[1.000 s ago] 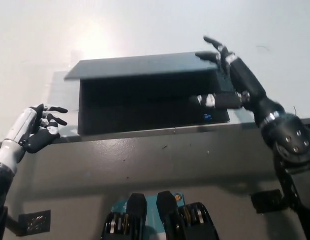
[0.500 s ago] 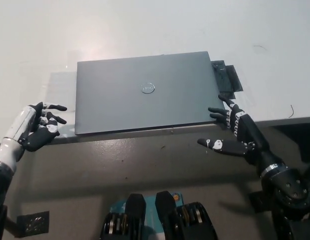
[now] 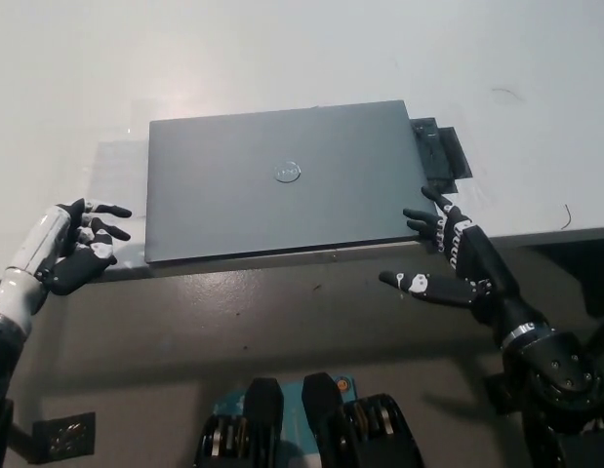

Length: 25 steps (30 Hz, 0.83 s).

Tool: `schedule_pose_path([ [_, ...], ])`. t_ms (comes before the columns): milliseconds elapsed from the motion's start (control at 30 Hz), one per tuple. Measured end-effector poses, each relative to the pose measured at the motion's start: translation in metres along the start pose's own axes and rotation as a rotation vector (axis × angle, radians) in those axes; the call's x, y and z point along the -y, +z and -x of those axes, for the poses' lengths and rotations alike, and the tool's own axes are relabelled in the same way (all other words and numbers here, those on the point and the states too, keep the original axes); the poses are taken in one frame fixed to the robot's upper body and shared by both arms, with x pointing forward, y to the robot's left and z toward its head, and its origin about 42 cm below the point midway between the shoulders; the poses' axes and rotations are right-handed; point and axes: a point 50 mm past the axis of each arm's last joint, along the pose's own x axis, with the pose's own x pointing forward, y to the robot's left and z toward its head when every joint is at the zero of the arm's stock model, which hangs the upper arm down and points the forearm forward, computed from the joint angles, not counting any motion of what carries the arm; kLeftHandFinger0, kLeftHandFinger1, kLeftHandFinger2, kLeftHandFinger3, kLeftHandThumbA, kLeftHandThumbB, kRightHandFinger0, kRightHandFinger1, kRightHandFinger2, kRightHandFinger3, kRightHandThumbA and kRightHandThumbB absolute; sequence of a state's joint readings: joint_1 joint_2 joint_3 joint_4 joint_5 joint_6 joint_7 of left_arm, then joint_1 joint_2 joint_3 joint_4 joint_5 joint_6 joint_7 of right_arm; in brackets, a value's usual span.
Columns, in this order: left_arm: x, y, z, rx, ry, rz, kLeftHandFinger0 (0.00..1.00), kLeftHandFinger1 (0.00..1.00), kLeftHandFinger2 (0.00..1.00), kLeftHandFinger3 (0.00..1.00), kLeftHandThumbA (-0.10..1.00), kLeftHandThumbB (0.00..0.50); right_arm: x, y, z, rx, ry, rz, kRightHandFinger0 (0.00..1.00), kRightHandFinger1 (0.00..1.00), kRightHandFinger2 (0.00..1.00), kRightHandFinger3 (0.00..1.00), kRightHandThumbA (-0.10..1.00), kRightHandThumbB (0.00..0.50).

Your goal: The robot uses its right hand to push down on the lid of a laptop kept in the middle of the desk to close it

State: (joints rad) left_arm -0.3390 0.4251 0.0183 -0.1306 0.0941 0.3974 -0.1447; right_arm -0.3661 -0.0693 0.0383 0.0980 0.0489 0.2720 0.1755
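Flat grey metal laptop (image 3: 282, 181) lying lid-up, closed, mid white desk (image 3: 282, 58), long axis running left-right. We are seeing black right hand (image 3: 448, 255) just off near right corner, fingers spread, gripping nothing, nearer hand. White left hand (image 3: 72, 246) resting at desk's left edge, loosely curled, empty. We are judging task done.

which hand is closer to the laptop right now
The right. The black right hand has its fingertips at the near right corner of the closed laptop, fingers spread. The white left hand rests at the desk edge, off the laptop's near left corner.
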Motion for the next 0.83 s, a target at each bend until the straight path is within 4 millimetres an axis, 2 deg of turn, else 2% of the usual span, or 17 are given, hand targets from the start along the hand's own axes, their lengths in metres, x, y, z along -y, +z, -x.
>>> schedule_pose_path([
  [67,0.0,0.0,0.0,0.0,-0.003,-0.001,0.33,0.38,0.51,0.62,-0.04,0.006,0.001,0.007,0.004,0.017,0.006,-0.009,0.89,0.86,0.87,1.0,1.0,0.266],
  [100,0.0,0.0,0.0,0.0,-0.003,-0.001,0.33,0.39,0.51,0.62,-0.04,0.005,0.001,0.013,0.007,0.033,0.009,-0.012,0.9,0.85,0.85,1.0,1.0,0.252],
  [133,0.0,0.0,0.0,0.0,-0.003,-0.001,0.32,0.38,0.51,0.62,-0.04,0.009,0.003,0.02,0.012,0.053,0.01,-0.009,0.9,0.84,0.83,0.99,1.0,0.287],
  [167,0.0,0.0,0.0,-0.001,-0.004,-0.001,0.31,0.37,0.5,0.61,-0.04,0.008,0.005,0.027,0.016,0.073,0.011,-0.004,0.9,0.83,0.82,0.98,1.0,0.296],
  [233,0.0,0.0,0.0,-0.002,-0.004,-0.001,0.31,0.37,0.5,0.61,-0.05,0.005,0.011,0.041,0.026,0.114,0.002,0.001,0.9,0.84,0.83,0.98,1.0,0.28],
  [267,0.0,-0.001,0.0,-0.002,-0.004,-0.001,0.32,0.38,0.5,0.62,-0.06,0.004,0.016,0.051,0.033,0.142,-0.009,-0.001,0.91,0.86,0.85,1.0,1.0,0.248],
  [300,0.0,-0.001,0.0,-0.003,-0.005,-0.001,0.31,0.37,0.5,0.62,-0.06,0.005,0.019,0.056,0.039,0.158,-0.016,-0.002,0.94,0.88,0.88,1.0,1.0,0.267],
  [333,0.0,-0.001,0.0,-0.003,-0.005,-0.001,0.31,0.37,0.5,0.62,-0.06,0.006,0.023,0.062,0.046,0.177,-0.023,-0.005,0.95,0.89,0.89,1.0,1.0,0.263],
  [433,0.0,-0.001,0.0,-0.003,-0.005,-0.001,0.3,0.37,0.5,0.62,-0.04,0.016,0.039,0.071,0.077,0.213,-0.057,-0.008,0.92,0.88,0.9,1.0,1.0,0.274],
  [467,0.0,-0.001,0.0,-0.003,-0.005,-0.001,0.28,0.36,0.49,0.62,-0.04,0.015,0.045,0.071,0.085,0.214,-0.069,-0.011,0.92,0.88,0.9,1.0,1.0,0.266],
  [533,-0.001,-0.001,0.0,-0.004,-0.002,-0.001,0.27,0.36,0.49,0.61,-0.03,0.023,0.061,0.066,0.108,0.202,-0.119,-0.022,0.87,0.84,0.86,0.98,1.0,0.3],
  [600,-0.002,-0.001,0.0,-0.005,0.001,-0.001,0.28,0.36,0.49,0.61,-0.04,0.016,0.071,0.057,0.124,0.171,-0.168,-0.042,0.9,0.85,0.86,0.97,1.0,0.291],
  [633,-0.002,-0.001,0.0,-0.006,0.001,-0.002,0.28,0.36,0.49,0.61,-0.05,0.017,0.074,0.053,0.13,0.157,-0.19,-0.05,0.9,0.85,0.86,0.97,1.0,0.287],
  [667,-0.002,-0.001,0.0,-0.005,0.001,-0.002,0.28,0.36,0.48,0.62,-0.06,0.018,0.077,0.047,0.136,0.14,-0.212,-0.06,0.9,0.85,0.86,0.97,1.0,0.305],
  [700,-0.002,-0.001,0.0,-0.006,0.002,-0.001,0.28,0.35,0.48,0.61,-0.07,0.02,0.08,0.042,0.141,0.125,-0.229,-0.069,0.9,0.84,0.86,0.98,1.0,0.279],
  [767,-0.002,-0.001,0.0,-0.006,0.002,-0.001,0.27,0.35,0.48,0.61,-0.08,0.019,0.086,0.029,0.147,0.093,-0.258,-0.088,0.9,0.83,0.84,0.97,1.0,0.321],
  [833,-0.003,-0.001,0.0,-0.006,0.004,-0.001,0.25,0.34,0.47,0.61,-0.08,0.022,0.09,0.013,0.151,0.046,-0.283,-0.114,0.91,0.83,0.84,0.96,1.0,0.314],
])
